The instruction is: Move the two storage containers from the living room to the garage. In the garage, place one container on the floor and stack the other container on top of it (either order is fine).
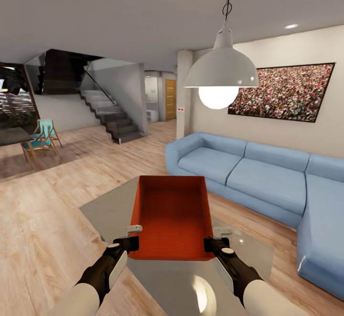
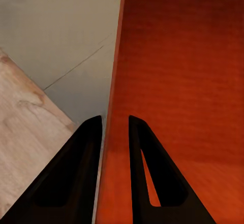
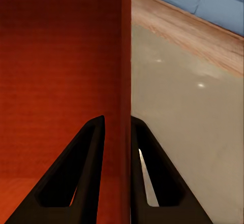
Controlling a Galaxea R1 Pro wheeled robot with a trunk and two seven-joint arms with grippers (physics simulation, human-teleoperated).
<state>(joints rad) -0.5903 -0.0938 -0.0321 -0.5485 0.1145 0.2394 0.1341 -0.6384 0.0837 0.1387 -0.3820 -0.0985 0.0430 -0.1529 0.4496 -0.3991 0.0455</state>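
From the head camera, I have the storage container (image 1: 173, 220) over the glass table (image 1: 102, 211), beside the sofa (image 1: 248, 172). Left wrist: left gripper (image 2: 115, 132) pinches its side wall. Right wrist: right gripper (image 3: 118, 132) likewise pinches the opposite wall (stiff, light plastic, probably slippery).
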